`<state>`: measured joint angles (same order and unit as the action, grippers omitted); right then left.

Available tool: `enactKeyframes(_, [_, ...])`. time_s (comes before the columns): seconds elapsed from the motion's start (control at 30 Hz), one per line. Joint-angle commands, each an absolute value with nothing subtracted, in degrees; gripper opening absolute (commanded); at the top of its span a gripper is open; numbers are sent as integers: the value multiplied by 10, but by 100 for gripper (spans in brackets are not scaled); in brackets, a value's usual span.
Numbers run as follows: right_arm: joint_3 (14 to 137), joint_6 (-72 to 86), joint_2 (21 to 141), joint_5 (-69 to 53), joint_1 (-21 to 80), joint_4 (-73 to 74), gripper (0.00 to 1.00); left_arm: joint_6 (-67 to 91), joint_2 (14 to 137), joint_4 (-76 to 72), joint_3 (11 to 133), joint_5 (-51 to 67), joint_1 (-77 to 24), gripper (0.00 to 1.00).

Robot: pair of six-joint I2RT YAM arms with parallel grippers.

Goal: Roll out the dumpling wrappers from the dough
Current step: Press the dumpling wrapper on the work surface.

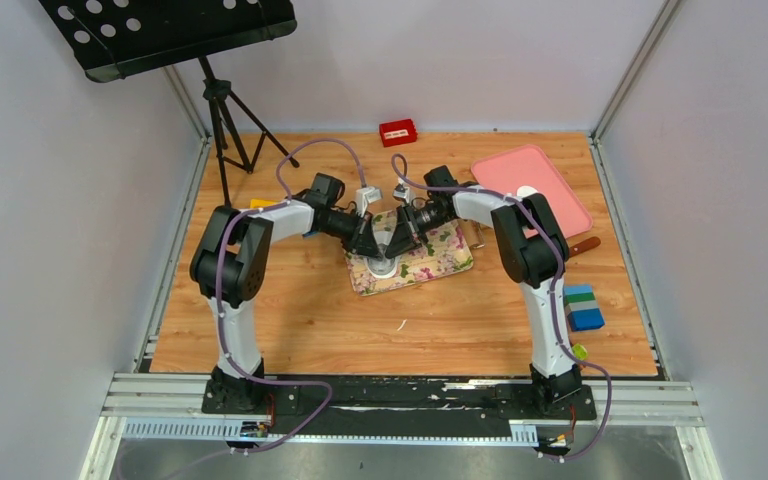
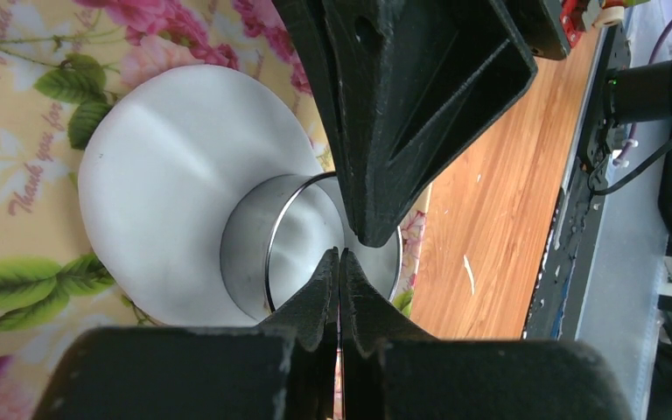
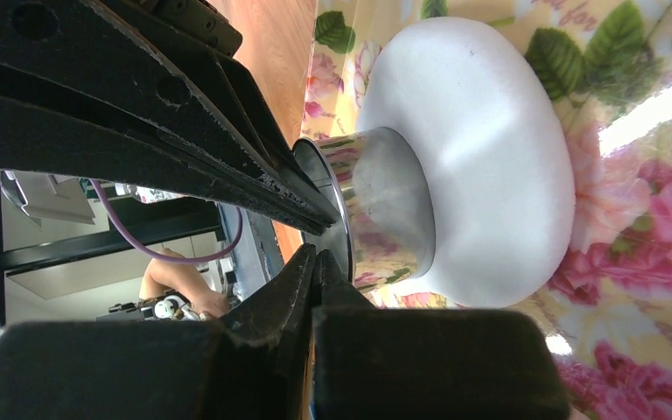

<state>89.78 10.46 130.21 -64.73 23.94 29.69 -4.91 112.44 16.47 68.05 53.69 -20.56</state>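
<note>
The dough (image 2: pixel 166 175) lies as a flattened white round sheet on the floral mat (image 1: pixel 440 250). A small metal ring cutter (image 2: pixel 249 254) stands upright on the dough (image 3: pixel 490 157), near its edge. My left gripper (image 2: pixel 339 254) is shut with nothing between its fingers, its tips over the cutter's rim. My right gripper (image 3: pixel 315 254) is shut too, its tips at the rim of the cutter (image 3: pixel 394 210) from the opposite side. Both grippers meet over the cutter (image 1: pixel 385 262). A small white patch (image 1: pixel 527 191) shows on the pink tray; I cannot tell whether it is one of the dumpling wrappers.
A pink tray (image 1: pixel 540 175) lies at the back right, with a wooden handle (image 1: pixel 585 245) past the right arm. A blue, green and white block (image 1: pixel 583 307) sits at the right. A red box (image 1: pixel 397 132) is at the back, a tripod stand (image 1: pixel 222 120) at the back left.
</note>
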Motion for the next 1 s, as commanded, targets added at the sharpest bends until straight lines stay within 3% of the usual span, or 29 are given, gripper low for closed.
enactKeyframes(0.0, [904, 76, 1337, -557, 237, 312, 0, -49, 1163, 190, 691, 455, -201, 0])
enactKeyframes(0.97, [907, 37, 1343, -530, 236, 348, 0, -42, 1224, 253, 757, 427, -209, 0])
